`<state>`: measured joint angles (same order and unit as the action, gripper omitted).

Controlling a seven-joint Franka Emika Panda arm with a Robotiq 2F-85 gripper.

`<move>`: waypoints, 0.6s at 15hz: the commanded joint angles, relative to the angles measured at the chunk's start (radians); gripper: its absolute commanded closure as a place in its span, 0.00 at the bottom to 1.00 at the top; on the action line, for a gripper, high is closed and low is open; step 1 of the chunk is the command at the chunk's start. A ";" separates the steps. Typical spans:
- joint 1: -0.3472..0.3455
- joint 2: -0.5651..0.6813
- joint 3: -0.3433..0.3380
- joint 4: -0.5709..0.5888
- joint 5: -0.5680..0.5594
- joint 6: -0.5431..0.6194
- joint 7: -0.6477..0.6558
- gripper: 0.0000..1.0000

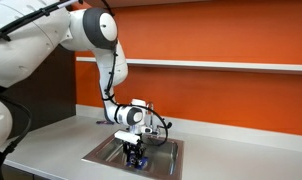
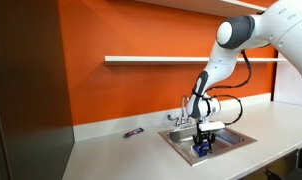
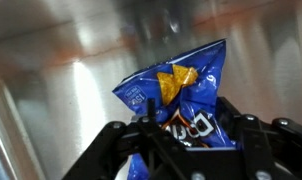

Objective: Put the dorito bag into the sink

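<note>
The dorito bag [image 3: 176, 95] is a blue packet with orange and white markings. In the wrist view it stands between my gripper's [image 3: 186, 135] black fingers, which are opening around its lower part, with steel basin wall behind it. In both exterior views my gripper [image 1: 136, 152] [image 2: 203, 148] reaches down inside the sink [image 1: 163, 150] [image 2: 231, 135], and a bit of blue bag [image 1: 137, 160] [image 2: 201, 150] shows at the fingertips. The chrome faucet [image 2: 181, 112] stands at the sink's back edge.
The sink is set in a light grey countertop [image 1: 61, 140] [image 2: 111, 150] against an orange wall with a white shelf [image 2: 151, 60]. A small dark object [image 2: 133, 132] lies on the counter beside the sink. A dark panel [image 2: 26, 90] stands at the counter's end.
</note>
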<state>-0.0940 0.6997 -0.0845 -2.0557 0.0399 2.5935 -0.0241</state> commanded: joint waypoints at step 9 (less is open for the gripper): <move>0.021 -0.281 -0.001 -0.150 -0.022 -0.044 0.014 0.00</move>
<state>-0.0834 0.5190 -0.0858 -2.1322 0.0384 2.5831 -0.0241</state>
